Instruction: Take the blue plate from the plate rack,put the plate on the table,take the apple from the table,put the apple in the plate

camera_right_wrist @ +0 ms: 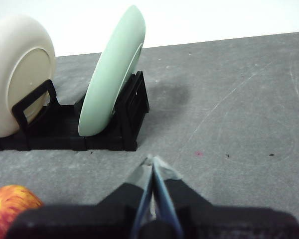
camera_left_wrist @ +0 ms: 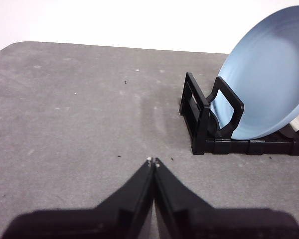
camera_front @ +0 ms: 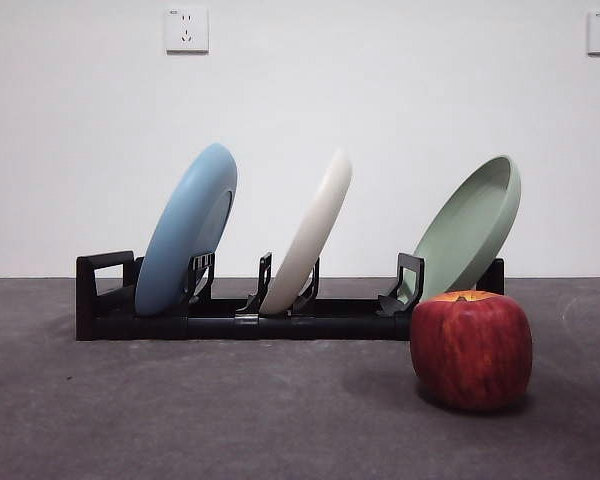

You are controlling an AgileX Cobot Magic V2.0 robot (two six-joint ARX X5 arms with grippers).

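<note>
The blue plate (camera_front: 187,229) leans in the left slot of the black plate rack (camera_front: 230,322), also seen as the blue plate (camera_left_wrist: 266,79) in the rack (camera_left_wrist: 204,119) from the left wrist. The red apple (camera_front: 471,348) stands on the table (camera_front: 180,410) in front of the rack's right end; its edge shows as the apple (camera_right_wrist: 10,209) in the right wrist view. My left gripper (camera_left_wrist: 153,161) is shut over bare table, apart from the rack's handle end. My right gripper (camera_right_wrist: 152,160) is shut, short of the rack's other end. Neither arm shows in the front view.
A cream-white plate (camera_front: 310,232) stands in the rack's middle slot and a pale green plate (camera_front: 472,228) in its right slot, behind the apple. A white wall with two sockets (camera_front: 186,30) backs the table.
</note>
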